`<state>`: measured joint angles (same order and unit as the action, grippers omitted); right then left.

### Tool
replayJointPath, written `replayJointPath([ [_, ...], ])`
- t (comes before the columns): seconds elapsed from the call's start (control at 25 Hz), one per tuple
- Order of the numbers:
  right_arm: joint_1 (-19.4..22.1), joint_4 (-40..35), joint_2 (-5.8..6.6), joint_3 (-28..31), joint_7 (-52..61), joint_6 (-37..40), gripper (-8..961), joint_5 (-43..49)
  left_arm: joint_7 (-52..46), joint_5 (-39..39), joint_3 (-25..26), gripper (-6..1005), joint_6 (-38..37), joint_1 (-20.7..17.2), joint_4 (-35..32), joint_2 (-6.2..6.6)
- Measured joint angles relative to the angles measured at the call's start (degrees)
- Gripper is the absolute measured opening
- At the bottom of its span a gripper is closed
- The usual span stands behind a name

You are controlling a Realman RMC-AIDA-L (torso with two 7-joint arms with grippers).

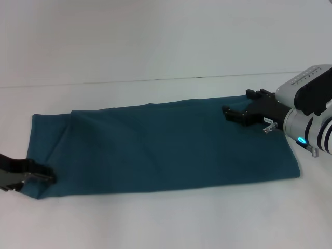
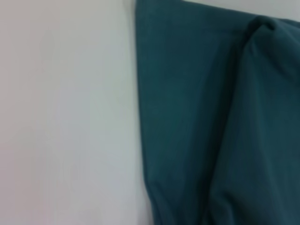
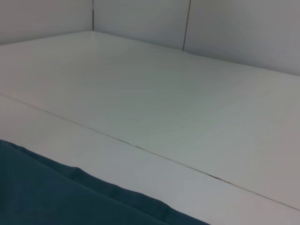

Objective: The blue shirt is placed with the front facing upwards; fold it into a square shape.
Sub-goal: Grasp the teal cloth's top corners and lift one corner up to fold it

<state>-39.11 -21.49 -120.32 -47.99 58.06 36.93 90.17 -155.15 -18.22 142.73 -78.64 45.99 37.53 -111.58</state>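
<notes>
Teal-blue cotton shirt (image 1: 166,148): folded into long band on white counter (image 1: 166,46).
Crosswise fold into square remains; left claw (image 1: 44,174) grips near-left corner, right claw (image 1: 244,111) wide above far-right edge.

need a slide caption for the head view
Blue shirt folded into a long strip on the white table, one end effector at each end.

White table (image 1: 155,218), thin seam, white wall panels (image 3: 234,28)

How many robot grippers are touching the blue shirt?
2. The left gripper is at the blue shirt's near left corner, and the right gripper is over its far right edge. None look hidden.
</notes>
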Motion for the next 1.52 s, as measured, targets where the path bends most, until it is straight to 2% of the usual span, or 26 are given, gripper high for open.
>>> replayJointPath([
  [1.28,-0.04,0.01,0.00,0.00,-0.06,0.16,881,0.00,-1.40,1.92,-0.79,855,1.48,2.01,-4.02,0.19],
  [1.52,-0.09,-0.02,0.00,0.00,-0.06,0.08,880,0.00,-1.27,1.86,-0.80,651,1.81,2.15,-4.14,0.00],
])
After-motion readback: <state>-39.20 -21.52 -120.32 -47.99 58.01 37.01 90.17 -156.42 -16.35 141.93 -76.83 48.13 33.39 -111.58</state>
